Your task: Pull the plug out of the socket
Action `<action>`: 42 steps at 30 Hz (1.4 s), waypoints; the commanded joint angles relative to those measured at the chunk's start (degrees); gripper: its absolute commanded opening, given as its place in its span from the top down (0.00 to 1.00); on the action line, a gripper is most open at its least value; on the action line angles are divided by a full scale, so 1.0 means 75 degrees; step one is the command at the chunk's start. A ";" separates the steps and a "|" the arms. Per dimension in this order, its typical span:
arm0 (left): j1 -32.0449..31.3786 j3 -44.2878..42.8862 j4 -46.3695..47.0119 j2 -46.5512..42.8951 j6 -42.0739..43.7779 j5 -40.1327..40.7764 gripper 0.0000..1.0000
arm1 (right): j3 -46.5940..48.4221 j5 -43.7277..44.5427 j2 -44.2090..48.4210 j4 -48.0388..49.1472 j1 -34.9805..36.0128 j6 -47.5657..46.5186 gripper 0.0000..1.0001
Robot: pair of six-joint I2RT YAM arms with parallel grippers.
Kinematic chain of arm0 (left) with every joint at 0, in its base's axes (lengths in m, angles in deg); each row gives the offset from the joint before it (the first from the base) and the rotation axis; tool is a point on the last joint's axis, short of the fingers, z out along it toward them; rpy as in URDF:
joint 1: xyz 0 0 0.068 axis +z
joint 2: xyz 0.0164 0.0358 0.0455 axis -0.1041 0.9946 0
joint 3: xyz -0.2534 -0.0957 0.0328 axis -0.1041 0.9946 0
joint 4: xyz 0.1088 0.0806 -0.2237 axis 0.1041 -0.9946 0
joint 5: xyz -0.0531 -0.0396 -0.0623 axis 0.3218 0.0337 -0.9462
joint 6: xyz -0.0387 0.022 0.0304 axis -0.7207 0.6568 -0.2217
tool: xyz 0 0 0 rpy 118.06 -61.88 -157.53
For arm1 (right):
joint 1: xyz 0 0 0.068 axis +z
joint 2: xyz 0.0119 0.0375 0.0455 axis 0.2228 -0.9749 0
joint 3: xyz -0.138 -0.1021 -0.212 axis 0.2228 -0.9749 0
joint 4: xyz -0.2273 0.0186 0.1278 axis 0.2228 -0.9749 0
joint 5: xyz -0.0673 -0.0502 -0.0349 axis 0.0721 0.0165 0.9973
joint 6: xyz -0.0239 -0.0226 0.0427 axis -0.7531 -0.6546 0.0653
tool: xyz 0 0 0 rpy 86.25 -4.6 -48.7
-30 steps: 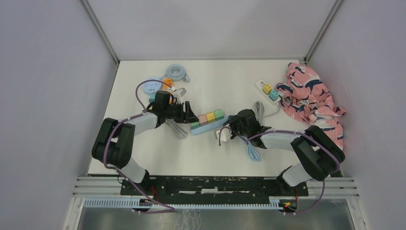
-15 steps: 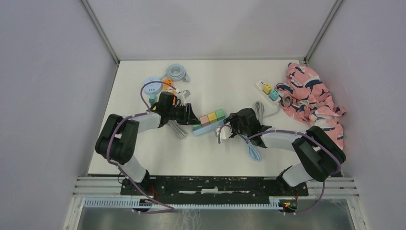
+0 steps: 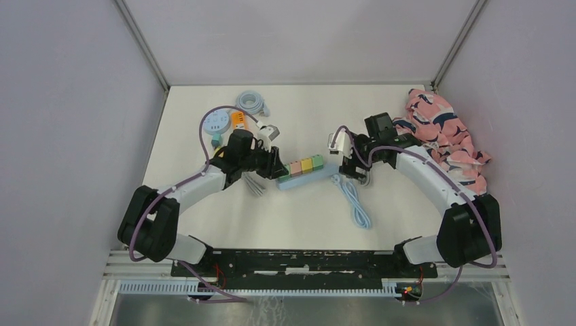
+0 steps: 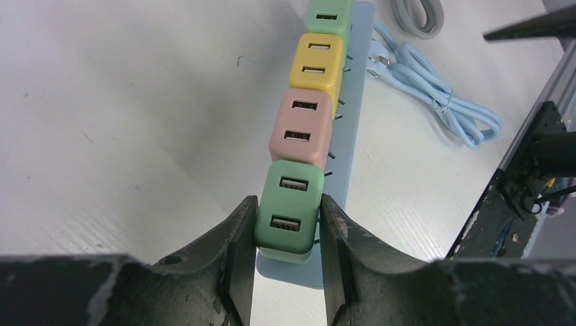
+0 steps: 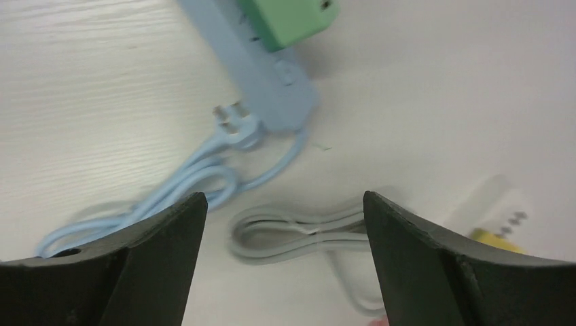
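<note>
A blue power strip (image 3: 309, 176) lies slantwise on the counter (image 3: 285, 224) in the middle of the overhead view, carrying four cube plugs in a row. The left fingers (image 4: 239, 248) are closed against both sides of the green plug (image 4: 288, 212) at the strip's left end in that view, and the plug sits seated in the strip. Next along the row come a pink plug (image 4: 299, 128), a yellow plug (image 4: 317, 62) and a second green plug (image 4: 329, 12). The right fingers (image 5: 153, 255) are spread wide with nothing between them. They hover just right of the strip's other end, over a looped grey cable (image 5: 292, 227) and the strip's light blue cable (image 5: 210, 153). A pink patterned cloth (image 3: 445, 136) lies bunched at the right edge.
</note>
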 commanded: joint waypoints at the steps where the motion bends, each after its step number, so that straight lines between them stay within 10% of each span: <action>1: -0.0237 -0.0137 0.0023 -0.0518 0.0953 0.0686 0.97 | -0.0180 -0.0968 -0.0023 -0.2458 -0.0055 0.1160 0.09; 14: -0.0963 0.1071 0.1427 -0.1527 0.1522 0.1436 0.97 | -0.0815 0.0252 -0.1285 -0.1748 0.0066 0.2987 0.19; 20: -0.1239 0.1503 0.1813 -0.1942 0.1776 0.1641 0.97 | -0.0503 0.0803 -0.1841 -0.1990 0.0048 0.3112 0.63; 28: -0.1373 0.1504 0.1863 -0.1873 0.2082 0.1153 0.97 | -0.0616 0.2275 -0.0832 -0.2320 -0.0339 0.1320 0.82; 33: -0.1436 0.1466 0.1873 -0.1710 0.2177 0.0776 0.97 | -0.0771 0.3507 -0.0682 -0.2155 -0.0747 -0.0267 0.79; 38: -0.1734 0.1539 0.1851 -0.1607 0.2434 0.0736 0.97 | -0.0068 0.3401 -0.1120 -0.2403 -0.1292 -0.0431 0.35; 42: -0.1938 0.1657 0.1880 -0.1503 0.2711 0.0792 0.97 | 0.0613 0.1825 -0.0795 -0.3477 -0.1414 -0.0702 0.23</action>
